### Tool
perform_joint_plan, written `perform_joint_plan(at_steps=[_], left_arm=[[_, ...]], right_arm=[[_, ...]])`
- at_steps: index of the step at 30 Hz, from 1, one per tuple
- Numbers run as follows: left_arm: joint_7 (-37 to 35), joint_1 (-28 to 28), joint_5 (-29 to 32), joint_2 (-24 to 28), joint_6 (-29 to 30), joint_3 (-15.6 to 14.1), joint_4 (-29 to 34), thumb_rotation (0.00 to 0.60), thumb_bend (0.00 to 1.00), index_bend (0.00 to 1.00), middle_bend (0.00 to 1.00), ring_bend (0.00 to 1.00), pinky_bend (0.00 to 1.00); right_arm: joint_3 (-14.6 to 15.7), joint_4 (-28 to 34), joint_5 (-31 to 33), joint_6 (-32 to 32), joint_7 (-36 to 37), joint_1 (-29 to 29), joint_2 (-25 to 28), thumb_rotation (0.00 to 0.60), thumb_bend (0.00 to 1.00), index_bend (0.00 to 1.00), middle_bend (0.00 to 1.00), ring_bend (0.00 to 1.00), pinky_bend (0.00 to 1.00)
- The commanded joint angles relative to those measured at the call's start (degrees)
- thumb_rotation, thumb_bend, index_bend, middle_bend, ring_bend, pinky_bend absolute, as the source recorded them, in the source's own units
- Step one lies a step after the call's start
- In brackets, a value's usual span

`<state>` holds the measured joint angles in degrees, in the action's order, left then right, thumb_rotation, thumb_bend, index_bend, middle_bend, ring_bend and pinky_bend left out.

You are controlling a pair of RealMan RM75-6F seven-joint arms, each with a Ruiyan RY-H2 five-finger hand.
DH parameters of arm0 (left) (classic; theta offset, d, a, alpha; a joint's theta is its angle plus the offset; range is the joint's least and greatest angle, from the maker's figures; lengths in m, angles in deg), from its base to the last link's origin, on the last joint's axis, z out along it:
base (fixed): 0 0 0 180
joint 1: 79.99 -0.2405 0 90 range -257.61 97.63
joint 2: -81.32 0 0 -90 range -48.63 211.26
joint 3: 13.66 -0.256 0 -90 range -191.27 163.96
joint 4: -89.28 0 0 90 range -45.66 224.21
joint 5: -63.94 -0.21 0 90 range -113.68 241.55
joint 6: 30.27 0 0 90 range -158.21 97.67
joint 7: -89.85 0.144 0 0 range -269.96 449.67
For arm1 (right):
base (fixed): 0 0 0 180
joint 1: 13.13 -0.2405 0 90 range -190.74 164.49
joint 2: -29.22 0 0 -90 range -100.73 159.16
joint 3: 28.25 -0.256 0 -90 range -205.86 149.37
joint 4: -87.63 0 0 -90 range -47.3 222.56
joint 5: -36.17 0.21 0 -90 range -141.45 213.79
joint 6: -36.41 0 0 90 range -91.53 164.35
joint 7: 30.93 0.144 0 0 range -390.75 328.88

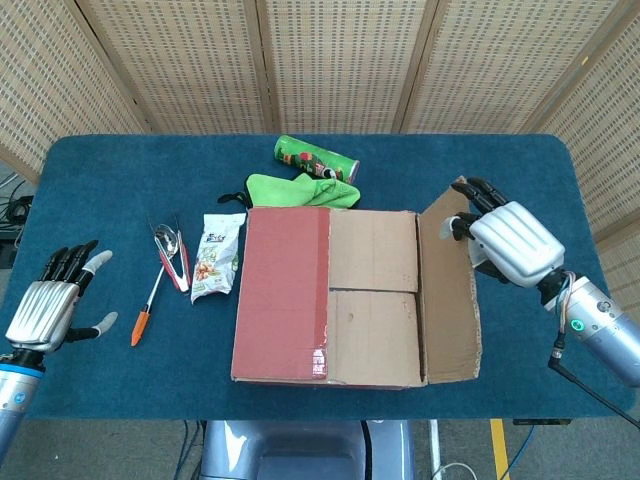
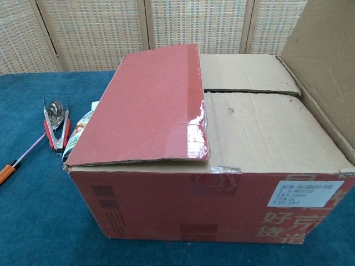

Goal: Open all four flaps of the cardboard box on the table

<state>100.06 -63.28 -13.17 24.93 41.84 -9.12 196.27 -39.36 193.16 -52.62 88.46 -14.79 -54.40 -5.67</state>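
Head view: the box [image 1: 330, 295] sits mid-table, its right flap [image 1: 450, 290] folded outward. The right hand [image 1: 505, 243] pinches that flap's far corner. The left hand [image 1: 50, 308] hovers far left, fingers apart, empty.

Chest view: the red flap [image 2: 147, 105] lies closed over the left half.

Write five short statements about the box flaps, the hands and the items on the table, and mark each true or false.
1. The right flap of the cardboard box is folded outward. True.
2. The red left flap stands upright. False: it lies closed over the box top.
3. The left hand holds the orange-tipped pen. False: it hovers apart from the pen, fingers spread, holding nothing.
4. The right hand is at the far corner of the opened flap. True.
5. The green can lies inside the box. False: it lies on the table behind the box, by the green cloth.
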Motion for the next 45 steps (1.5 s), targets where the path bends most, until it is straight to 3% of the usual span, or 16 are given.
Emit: perform_joint_plan(at_steps=[1,9,17,22,27,35,45], left_arm=[[0.07,-0.01,-0.04,0.01,0.06,-0.02,0.07,0.492,0.30,0.12,0.00,0.00,0.00],[0.53,-0.18,-0.42,0.83,0.70,0.00,0.76,0.493,0.30,0.12,0.00,0.00,0.00],[-0.04,-0.15,-1.66,1.42,1.38,0.20,1.00,0.493,0.29,0.12,0.00,0.00,0.00],[-1.84,0.53,-4.71,2.48,1.79,0.62,0.75,0.492,0.21,0.12,0.00,0.00,0.00],[-3.87,2.13,-9.34,3.97,1.70,1.12,0.20,0.493,0.15,0.12,0.00,0.00,0.00],[-14.57,7.53,-16.62,9.15,-4.18,1.28,1.57,0.495,0.06,0.12,0.00,0.00,0.00],[-24.34,16.76,-23.06,12.88,-12.44,2.82,0.68,0.525,0.07,0.13,0.00,0.00,0.00]], right_arm=[[0.45,-0.64,0.10,0.33,0.00,0.82,0.10,0.600,1.00,0.38,0.47,0.01,0.00],[1.35,-2.62,0.00,1.39,-0.99,2.79,-1.10,0.600,1.00,0.38,0.42,0.01,0.00],[1.79,-3.62,2.01,1.78,-1.85,4.36,-2.24,0.600,1.00,0.38,0.27,0.00,0.00],[1.81,-3.63,3.38,5.35,-3.09,6.84,-3.65,0.600,1.00,0.33,0.19,0.00,0.00],[2.01,-3.01,5.63,10.41,-9.44,10.04,-6.26,0.600,1.00,0.28,0.13,0.00,0.00],[2.25,0.34,9.37,17.72,-16.34,14.70,-10.62,0.600,1.00,0.24,0.11,0.00,0.00],[4.06,3.48,12.03,24.21,-22.71,19.98,-16.21,0.600,1.00,0.23,0.11,0.00,0.00]])
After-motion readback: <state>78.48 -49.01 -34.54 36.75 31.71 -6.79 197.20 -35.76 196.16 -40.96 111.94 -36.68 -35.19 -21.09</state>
